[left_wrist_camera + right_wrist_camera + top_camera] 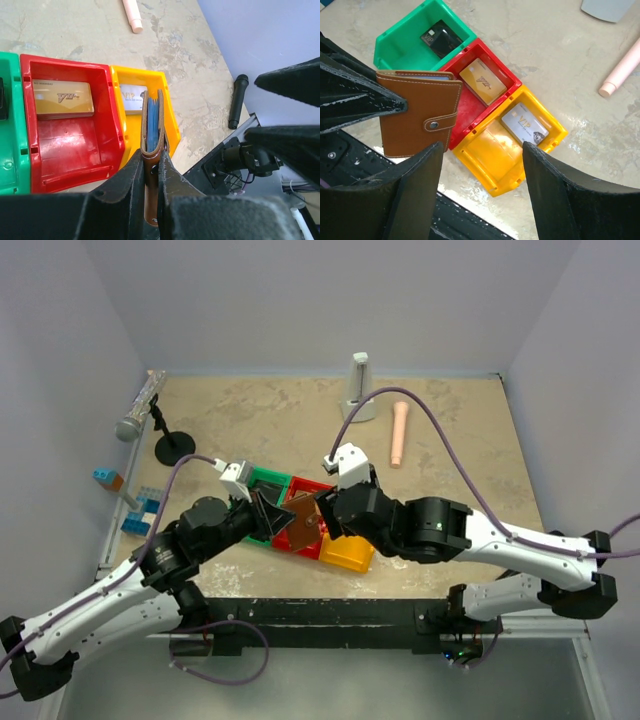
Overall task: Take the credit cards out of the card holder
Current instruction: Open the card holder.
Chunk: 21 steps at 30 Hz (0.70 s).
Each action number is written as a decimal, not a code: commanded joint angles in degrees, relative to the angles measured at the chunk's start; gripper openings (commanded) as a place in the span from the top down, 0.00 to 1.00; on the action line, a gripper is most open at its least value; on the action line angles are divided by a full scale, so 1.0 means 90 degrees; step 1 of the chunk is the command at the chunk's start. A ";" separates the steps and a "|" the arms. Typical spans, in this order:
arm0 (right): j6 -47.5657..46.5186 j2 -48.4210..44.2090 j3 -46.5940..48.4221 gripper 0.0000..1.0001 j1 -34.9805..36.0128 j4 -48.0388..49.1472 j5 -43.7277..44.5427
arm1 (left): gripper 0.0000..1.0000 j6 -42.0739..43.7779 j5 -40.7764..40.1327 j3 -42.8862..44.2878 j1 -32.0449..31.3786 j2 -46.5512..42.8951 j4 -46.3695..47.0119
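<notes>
My left gripper (pixel 151 170) is shut on the brown card holder (pixel 152 130) and holds it upright above the bins. The holder is closed with its tab snapped, and blue inner edges show at its top. In the right wrist view the card holder (pixel 420 117) hangs at the left, clamped by the left fingers (pixel 355 100). My right gripper (pixel 482 145) is open and empty, just right of the holder, over the yellow bin (pixel 495 165). A black card (pixel 440 39) lies in the green bin (pixel 390 50), a gold card (pixel 481 80) in the red bin (pixel 470 115), a silver card (pixel 525 125) in the yellow bin.
A pink cylinder (pixel 399 433) and a white stand (pixel 359 390) are at the back of the table. A black stand (pixel 140 405) and blue blocks (pixel 140 510) are at the left. The black frame rail (pixel 330 615) runs along the near edge.
</notes>
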 commanded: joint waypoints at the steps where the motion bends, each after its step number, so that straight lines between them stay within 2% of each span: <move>1: 0.0441 0.0587 0.0765 0.31 0.0144 -0.0516 0.0481 | 1.00 -0.0244 -0.0941 0.0960 -0.0414 0.0397 -0.0451; 6: 0.0637 0.1028 0.1285 0.30 0.0173 -0.0869 0.0500 | 1.00 -0.0508 -0.1245 0.1529 -0.0552 0.0915 -0.1009; 17: 0.1056 0.1595 0.1724 0.30 0.0173 -0.1415 0.0471 | 1.00 -0.0703 -0.1547 0.1841 -0.0591 0.1062 -0.1390; 21: 0.1330 0.1692 0.1861 0.30 0.0173 -0.1689 0.0744 | 1.00 -0.0772 -0.1665 0.1880 -0.0591 0.1033 -0.1537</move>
